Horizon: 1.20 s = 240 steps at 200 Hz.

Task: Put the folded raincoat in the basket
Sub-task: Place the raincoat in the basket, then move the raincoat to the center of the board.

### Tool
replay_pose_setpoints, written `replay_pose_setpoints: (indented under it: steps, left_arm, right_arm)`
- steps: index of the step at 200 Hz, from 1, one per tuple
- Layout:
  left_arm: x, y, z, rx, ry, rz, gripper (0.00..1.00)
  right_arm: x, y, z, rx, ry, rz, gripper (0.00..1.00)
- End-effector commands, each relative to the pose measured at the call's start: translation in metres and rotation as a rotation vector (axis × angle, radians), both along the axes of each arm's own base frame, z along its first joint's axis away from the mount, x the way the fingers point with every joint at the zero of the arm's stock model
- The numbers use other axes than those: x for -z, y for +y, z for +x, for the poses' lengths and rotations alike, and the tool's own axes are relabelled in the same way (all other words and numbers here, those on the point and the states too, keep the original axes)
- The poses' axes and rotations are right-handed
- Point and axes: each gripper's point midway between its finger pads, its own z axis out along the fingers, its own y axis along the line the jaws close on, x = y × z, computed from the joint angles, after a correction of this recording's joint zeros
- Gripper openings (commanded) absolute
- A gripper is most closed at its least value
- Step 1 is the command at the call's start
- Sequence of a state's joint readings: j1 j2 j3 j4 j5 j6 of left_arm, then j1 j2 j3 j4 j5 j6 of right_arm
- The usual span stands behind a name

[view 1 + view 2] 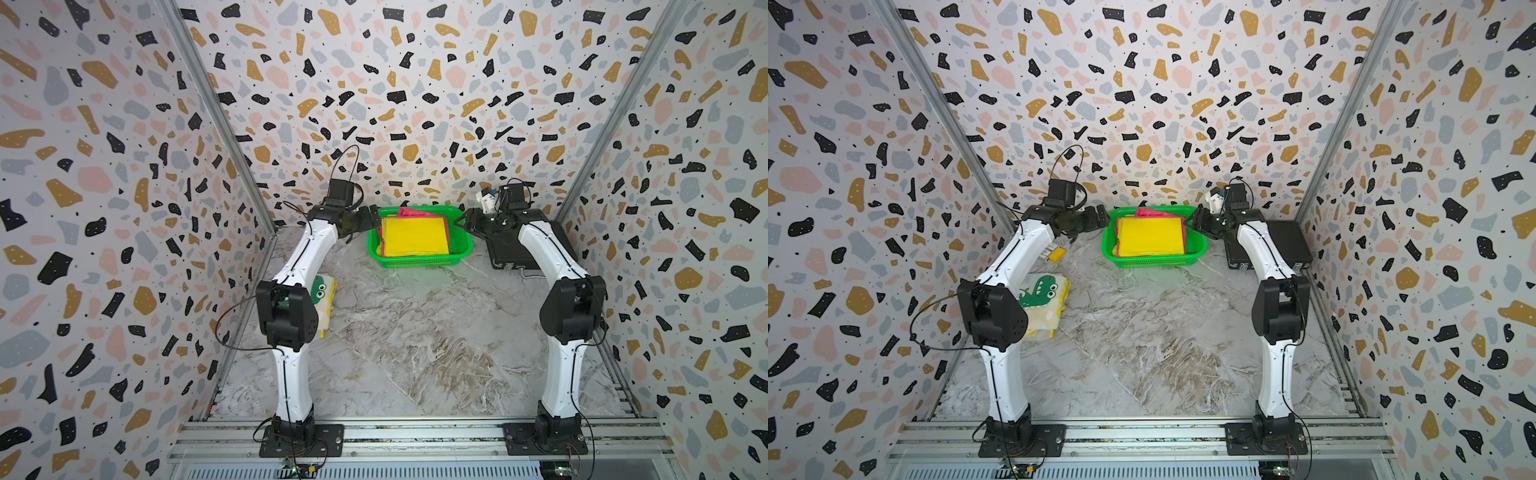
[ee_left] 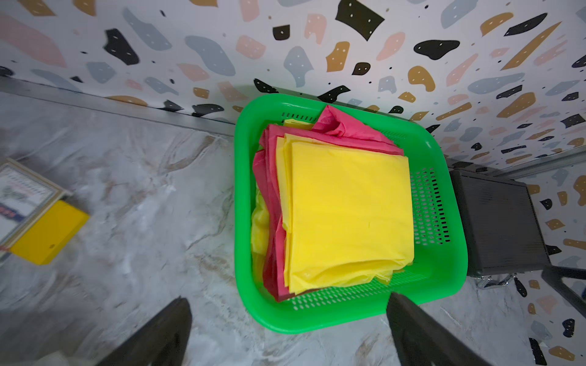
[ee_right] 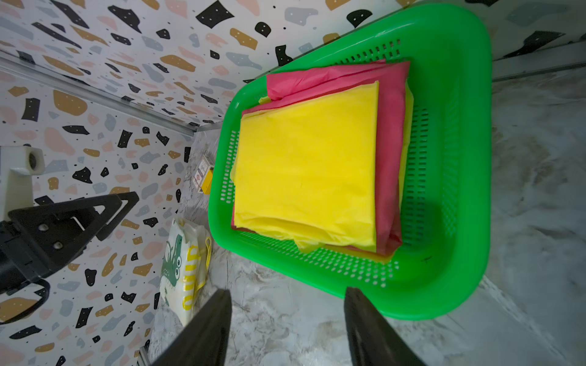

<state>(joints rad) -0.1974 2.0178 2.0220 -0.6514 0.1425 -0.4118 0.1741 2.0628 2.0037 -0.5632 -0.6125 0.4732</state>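
The yellow raincoat (image 1: 415, 237) lies flat in the basket (image 1: 419, 262), on top of a pink coat (image 2: 348, 130). It sits between the two claws, just in front of their tips. The left claw (image 1: 371, 219) is wide open and holds nothing. The right claw (image 1: 463, 222) has its jaws apart too, with nothing between them. Each claw hangs just beside a basket edge, one on each side.

The coat looks put away, so I think the job now is to back off. To do that well, both claws should hold their jaws apart so they do not pinch the thin coat. They should go up first, then back. Going sideways could bump the rim and slide the basket. A black case (image 1: 505, 249) sits right behind and under the right claw, so that claw should lift before it pulls back. The left claw has more room, as only a dino bag (image 1: 1044, 299) and a small yellow item with a card lie behind it.
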Motion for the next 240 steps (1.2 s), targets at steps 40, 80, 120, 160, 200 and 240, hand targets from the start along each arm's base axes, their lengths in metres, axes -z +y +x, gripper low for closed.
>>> replay_pose_setpoints:
  steps: [40,80,120,160,200,240]
  left_arm:
    - [0.033,0.068,-0.061,-0.120,0.069,0.111,1.00]
    - [0.054,0.093,-0.095,-0.191,0.111,0.054,1.00]
    - [0.069,0.124,-0.116,-0.304,0.121,0.014,1.00]
    - [0.098,0.155,-0.116,-0.362,0.173,0.014,1.00]
    - [0.137,0.177,-0.114,-0.393,0.254,-0.057,1.00]
    - [0.175,0.163,-0.115,-0.386,0.292,-0.175,1.00]
  right_arm:
    - [0.004,-0.009,-0.088,-0.053,-0.035,-0.065,0.63]
    - [0.022,-0.008,-0.143,-0.098,-0.038,-0.061,0.63]
    - [0.043,-0.009,-0.184,-0.130,-0.003,-0.078,0.63]
    - [0.067,-0.007,-0.217,-0.171,0.053,-0.084,0.62]
    - [0.078,-0.006,-0.231,-0.185,0.072,-0.103,0.61]
    - [0.085,-0.008,-0.239,-0.199,0.095,-0.123,0.60]
